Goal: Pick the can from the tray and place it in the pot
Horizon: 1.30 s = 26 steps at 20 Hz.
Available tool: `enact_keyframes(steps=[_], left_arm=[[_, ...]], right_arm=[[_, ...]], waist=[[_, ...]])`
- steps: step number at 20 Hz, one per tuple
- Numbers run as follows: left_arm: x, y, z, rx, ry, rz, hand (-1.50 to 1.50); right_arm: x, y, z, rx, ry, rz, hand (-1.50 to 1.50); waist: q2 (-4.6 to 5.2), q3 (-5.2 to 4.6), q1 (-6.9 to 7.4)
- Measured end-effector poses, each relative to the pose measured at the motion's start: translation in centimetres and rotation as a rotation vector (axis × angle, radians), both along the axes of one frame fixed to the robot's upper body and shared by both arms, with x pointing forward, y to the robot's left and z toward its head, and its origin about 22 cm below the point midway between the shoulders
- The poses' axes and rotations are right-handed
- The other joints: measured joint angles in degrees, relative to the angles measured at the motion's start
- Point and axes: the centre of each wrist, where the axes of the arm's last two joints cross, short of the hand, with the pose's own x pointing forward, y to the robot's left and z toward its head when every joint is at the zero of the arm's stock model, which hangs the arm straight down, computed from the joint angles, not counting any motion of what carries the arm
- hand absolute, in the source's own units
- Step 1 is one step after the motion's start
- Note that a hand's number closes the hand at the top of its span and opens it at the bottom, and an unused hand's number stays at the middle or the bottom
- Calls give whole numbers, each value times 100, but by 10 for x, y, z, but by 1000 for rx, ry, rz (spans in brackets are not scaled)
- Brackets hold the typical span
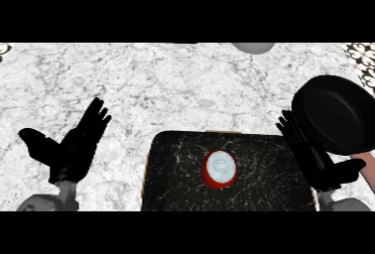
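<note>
Marble counter, can mid-tray

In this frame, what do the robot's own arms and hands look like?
Both hands are matte black all over, with slim fingers and a thicker thumb: the left hand and the right hand. Each sits on a short, rounded grey forearm that shows only as a stub at the view's lower edge. No cables, markings or sleeves are visible.

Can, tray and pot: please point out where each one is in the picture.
Can [220,168], head view, on its pale top face.
Tray [176,188], head view, on bare dark surface left of the can.
Pot [337,116], head view, on its black inside, at the counter's right.
</note>
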Motion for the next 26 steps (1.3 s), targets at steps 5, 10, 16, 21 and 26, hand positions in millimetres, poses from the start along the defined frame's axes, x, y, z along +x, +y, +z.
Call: enact_keyframes(steps=[5,10,16,21,26], left_arm=[[9,-4,10,49,-58,-12,0],[13,-4,17,90,-71,-28,0],[11,-4,28,105,-73,-13,0],[7,-2,25,112,-72,-5,0],[7,-11,30,113,-73,-15,0]], right_arm=[[20,69,35,67,-41,288,-150],[39,90,85,-219,-313,360,-150],[9,93,121,-312,-602,365,-150],[-5,62,173,-555,-640,398,-150],[-21,54,227,-766,-603,465,-150]], waist=[[-44,139,79],[-172,142,38],[-116,188,-118],[-109,190,-183],[-99,190,-156]])
